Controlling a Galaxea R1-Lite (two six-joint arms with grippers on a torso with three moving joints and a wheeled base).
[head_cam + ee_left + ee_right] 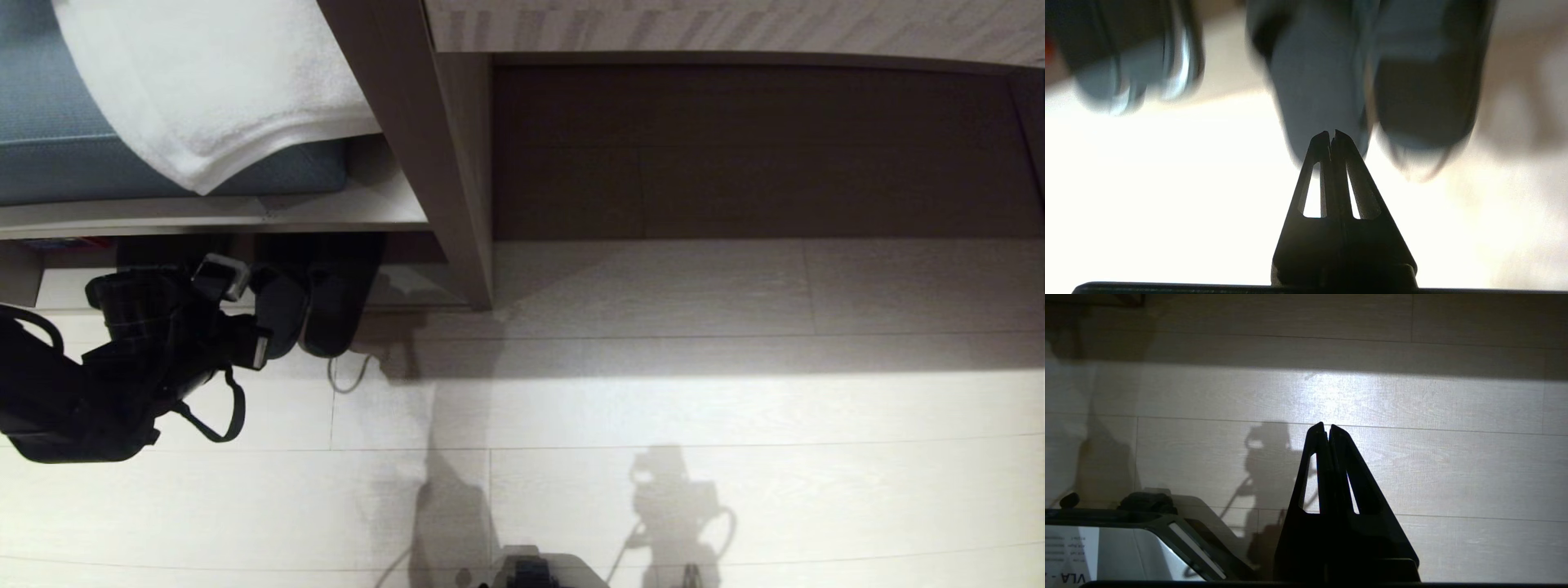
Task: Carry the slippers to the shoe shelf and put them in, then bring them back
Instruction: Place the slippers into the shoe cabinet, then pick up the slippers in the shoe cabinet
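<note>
Head view, near to far. Nearest lies the floor (735, 408) of pale wood-grain planks with fine seams, matte, crossed by a bright band of light and bearing the soft-edged shadow of the robot.

The right gripper (1328, 428), seen only in its wrist view, hangs above these planks: two flat black triangular fingers with slotted cut-outs, jaws pressed together on nothing.

At the left, the left gripper (273, 306), on a black arm draped with a looped cable, meets the heel end of the slippers (331, 302). In the left wrist view its jaws (1332, 136) are closed tip to tip against the edge of the nearer slipper's grey, smooth sole; the blur leaves it uncertain whether any fabric is pinched between them.

The slippers are dark, soft and round-ended, lying side by side and touching, heels out over the floor, toes hidden inside the shoe shelf (392, 216), a low open-fronted cubby of pale grey-brown board with a raised base.

On the shelf's top board rests a blue-grey woven cushion (57, 139) with a white terry towel (212, 90) folded over it.

To the right, beyond an upright panel, is a dark brown recess (751, 147) beneath a pale streaked bench top (735, 24).
</note>
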